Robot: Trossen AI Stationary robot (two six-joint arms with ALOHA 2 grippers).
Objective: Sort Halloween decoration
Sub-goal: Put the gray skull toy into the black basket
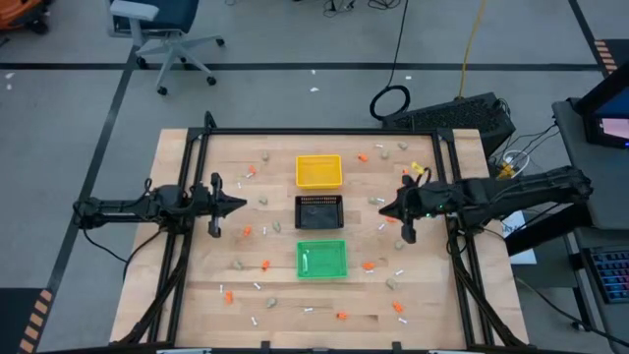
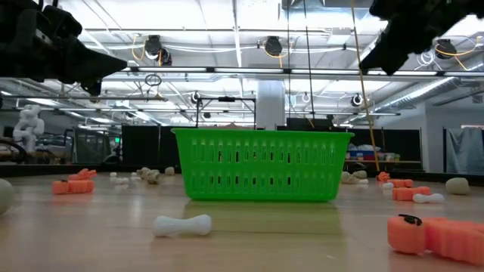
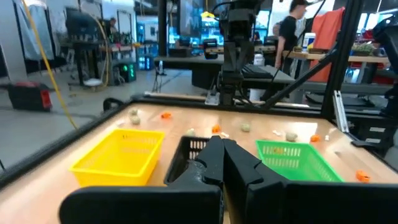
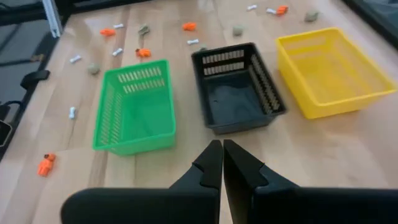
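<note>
Halloween decoration pieces lie scattered over the wooden table: orange bits, thin white sticks and beige-grey lumps. One white stick and an orange bit lie near the table's front edge. My left gripper hovers at the table's left, shut and empty, pointing level toward the black tray. My right gripper hangs above the table to the right of the black tray, shut and empty, tilted downward. In the right wrist view its fingertips point at the bare wood in front of the trays.
Three square trays stand in a row down the table's middle: yellow at the far side, black in the centre, green at the near side. A black frame runs around the table. People stand in the room behind.
</note>
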